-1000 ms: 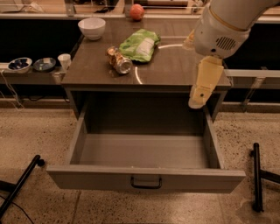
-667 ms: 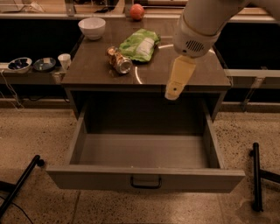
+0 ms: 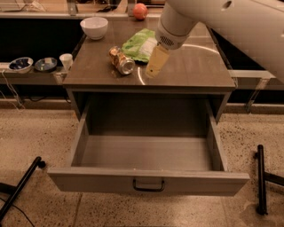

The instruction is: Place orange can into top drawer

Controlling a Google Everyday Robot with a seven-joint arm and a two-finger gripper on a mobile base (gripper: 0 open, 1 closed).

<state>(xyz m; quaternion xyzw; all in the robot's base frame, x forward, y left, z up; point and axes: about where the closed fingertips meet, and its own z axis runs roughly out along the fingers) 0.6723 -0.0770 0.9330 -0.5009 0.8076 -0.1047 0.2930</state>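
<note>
The orange can lies on its side on the brown counter top, left of centre, its silver end facing the front right. My gripper hangs from the white arm just right of the can, a small gap away, over the counter's front part. It holds nothing that I can see. The top drawer stands pulled wide open below the counter, its inside bare, its dark handle at the front centre.
A green bag lies behind the can. A white bowl sits at the back left, a red-orange fruit at the back. Small bowls and a cup stand on a low shelf at left. Black stand legs flank the drawer.
My arm has swung left from the counter's right edge, and my gripper now hangs close beside the can. The can and the drawer have not moved.
</note>
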